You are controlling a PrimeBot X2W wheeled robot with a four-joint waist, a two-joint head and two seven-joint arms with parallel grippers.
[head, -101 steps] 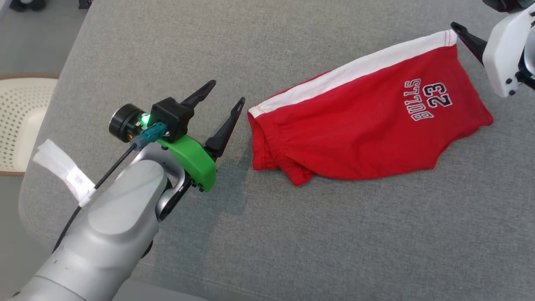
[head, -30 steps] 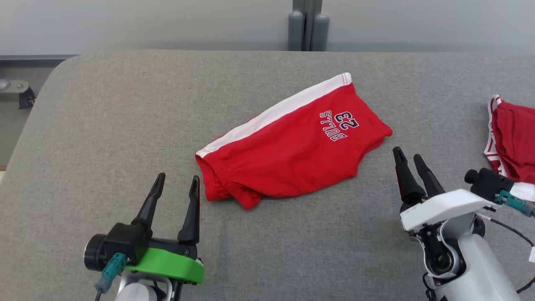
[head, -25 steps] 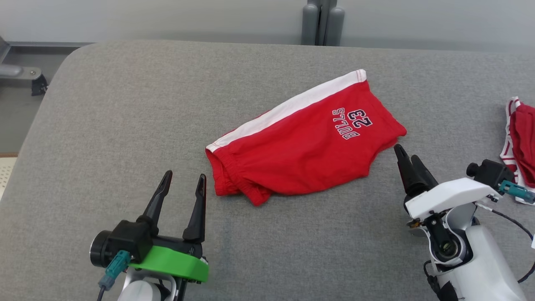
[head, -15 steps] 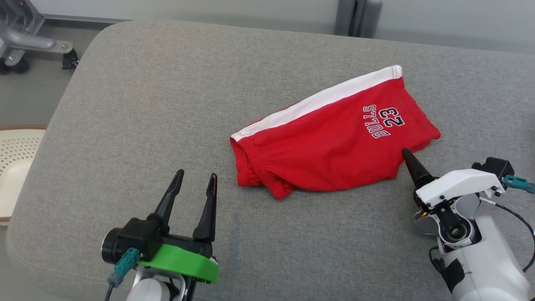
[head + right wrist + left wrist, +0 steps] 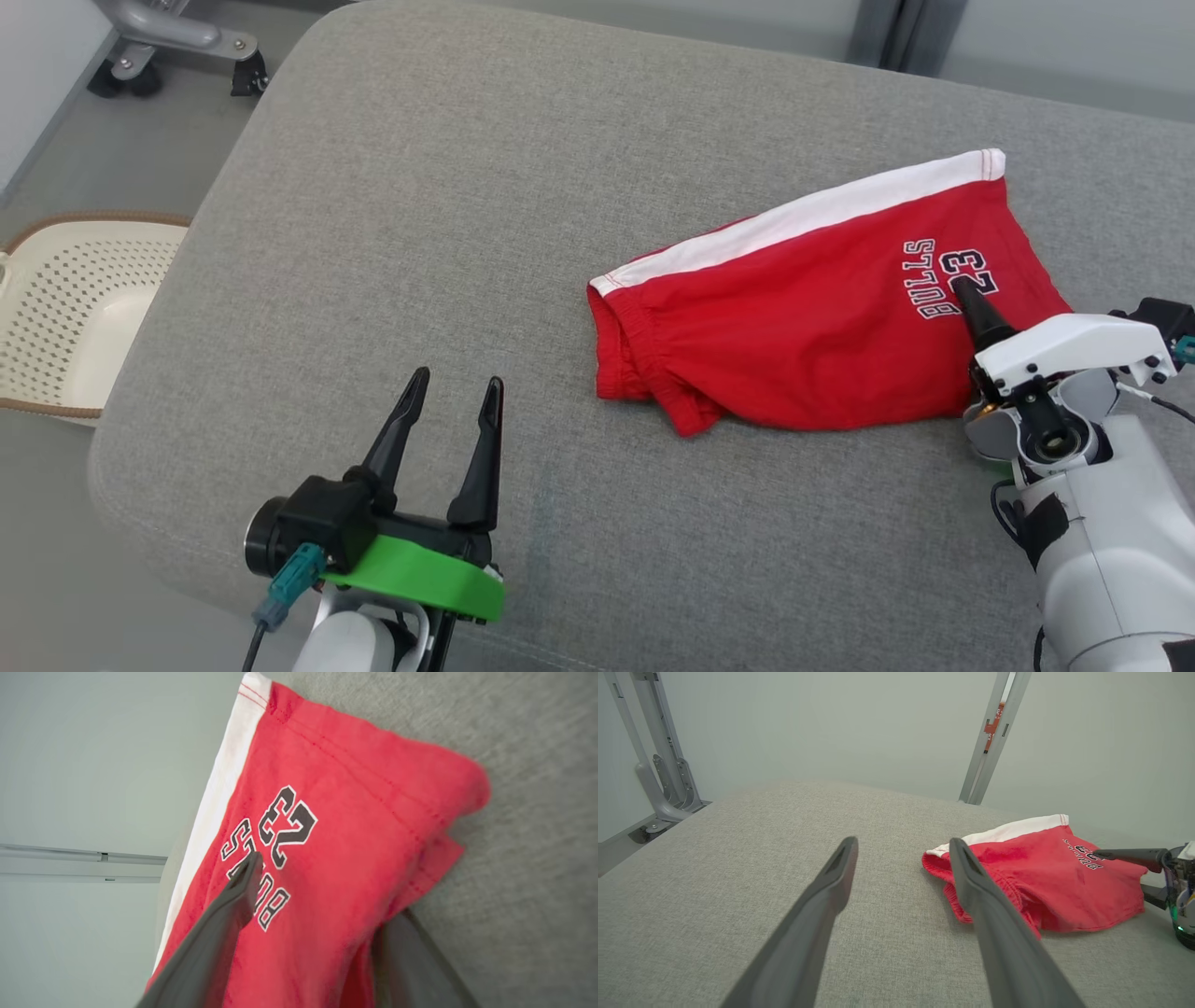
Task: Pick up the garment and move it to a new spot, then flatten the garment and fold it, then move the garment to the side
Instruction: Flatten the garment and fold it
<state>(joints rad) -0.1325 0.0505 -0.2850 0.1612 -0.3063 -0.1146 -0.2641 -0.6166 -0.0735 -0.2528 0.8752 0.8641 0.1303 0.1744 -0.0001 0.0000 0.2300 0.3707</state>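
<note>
Grey fabric padding (image 5: 373, 233) covers the work surface, with a cream basket (image 5: 84, 317) on the floor off its left edge. The red shorts (image 5: 803, 336) lie toward the right side of it, doubled leg over leg with the white stripe along the far edge. Over the last second the head camera swings left, so the whole picture shifts, while the shorts themselves keep their place. The real change is the right gripper (image 5: 324, 889). It was just short of the leg hem and now straddles it, jaws spread wide and clamping nothing. That looks like a pinch being set up. Whether it serves the carry to a new spot or the last shift aside, the doubled shorts would fit either. The left gripper (image 5: 457, 381) is still near the front edge, wide open and empty, well apart from the waistband. The head view shows one right finger lying over the printed number. The right wrist view adds the other finger slipped beneath the hem. The left wrist view shows both, one above the cloth and one at surface level.
</note>
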